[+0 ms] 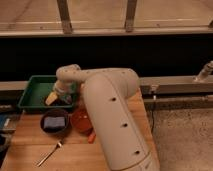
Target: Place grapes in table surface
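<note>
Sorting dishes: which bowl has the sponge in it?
The dark bowl holding the blue-grey sponge, left of the orange-red bowl. The gripper hangs over the green tray.

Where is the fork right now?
The fork lies on the wooden table, low on the left of the camera view, just in front of the dark bowl with the sponge. The pincer is farther back, over the green tray.

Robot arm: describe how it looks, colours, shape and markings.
The arm is thick, rounded and off-white, with smooth tube-like segments, rounded joints and small dark dots along its side. No cables show. Its gripper is over the green tray.
</note>
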`<action>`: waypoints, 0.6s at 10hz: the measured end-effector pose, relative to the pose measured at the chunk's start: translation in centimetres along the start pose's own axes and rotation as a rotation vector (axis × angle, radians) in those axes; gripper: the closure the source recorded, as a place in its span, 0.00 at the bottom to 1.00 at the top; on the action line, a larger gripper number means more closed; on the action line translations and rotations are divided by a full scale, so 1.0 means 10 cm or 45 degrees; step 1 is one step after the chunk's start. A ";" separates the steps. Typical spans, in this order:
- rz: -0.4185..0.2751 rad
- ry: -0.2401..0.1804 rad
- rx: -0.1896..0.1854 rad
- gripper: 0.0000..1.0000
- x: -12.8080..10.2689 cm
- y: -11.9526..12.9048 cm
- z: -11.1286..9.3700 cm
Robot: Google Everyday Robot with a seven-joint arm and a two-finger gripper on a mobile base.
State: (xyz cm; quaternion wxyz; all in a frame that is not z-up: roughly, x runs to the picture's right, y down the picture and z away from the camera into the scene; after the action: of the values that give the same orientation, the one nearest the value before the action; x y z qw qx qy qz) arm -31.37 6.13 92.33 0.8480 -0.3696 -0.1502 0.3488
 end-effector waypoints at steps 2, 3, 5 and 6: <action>0.011 0.001 -0.036 0.20 0.04 0.06 0.10; 0.014 0.004 -0.051 0.20 0.06 0.09 0.14; 0.006 0.003 -0.072 0.34 0.07 0.18 0.22; 0.010 -0.002 -0.076 0.46 0.07 0.17 0.23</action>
State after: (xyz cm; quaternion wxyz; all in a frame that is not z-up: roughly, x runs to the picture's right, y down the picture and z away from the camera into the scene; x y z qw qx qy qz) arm -32.84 8.67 92.59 0.8351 -0.3950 -0.1596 0.3479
